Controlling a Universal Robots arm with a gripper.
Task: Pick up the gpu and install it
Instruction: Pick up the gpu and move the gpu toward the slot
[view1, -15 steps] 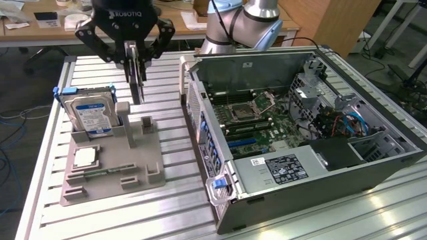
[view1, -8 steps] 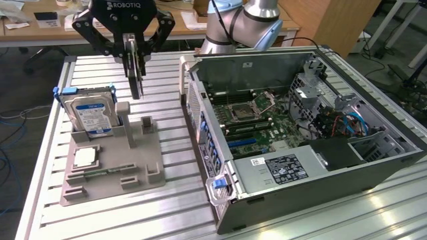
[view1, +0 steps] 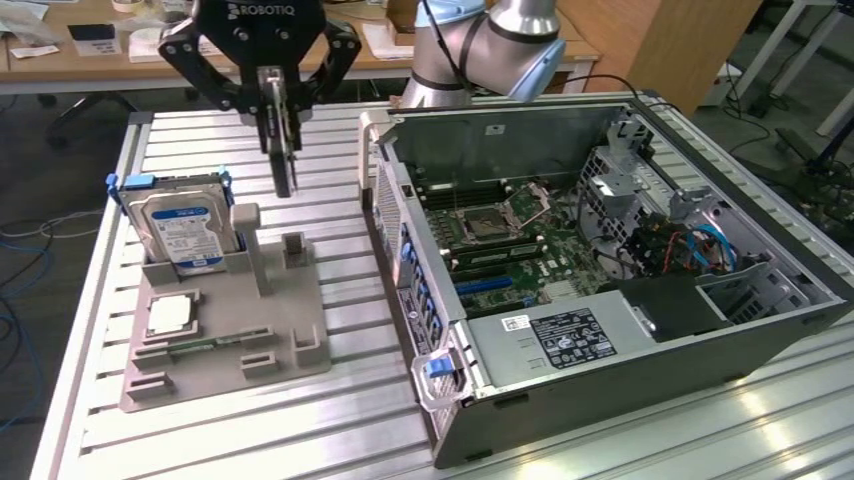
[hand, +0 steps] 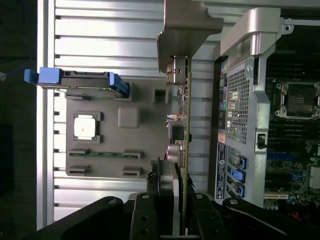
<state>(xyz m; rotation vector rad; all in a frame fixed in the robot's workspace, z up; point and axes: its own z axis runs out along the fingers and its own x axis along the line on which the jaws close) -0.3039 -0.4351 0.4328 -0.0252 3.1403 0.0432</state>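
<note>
At the exterior view's upper left, the gpu was pinched edge-on by the gripper above the grey fixture. Its silvery bracket was revealed in the wrist view.

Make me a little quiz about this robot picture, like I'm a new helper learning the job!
1. True or false: the black claw is shut on the thin black flat graphics card.
2. Which thing stands upright in the grey plastic holder tray? A) the blue-labelled silver hard drive B) a red mug C) a yellow screwdriver
3. Fill in: the card hangs on the exterior view's ____ of the open grey computer case.

Key: 1 true; 2 A; 3 left.
</note>
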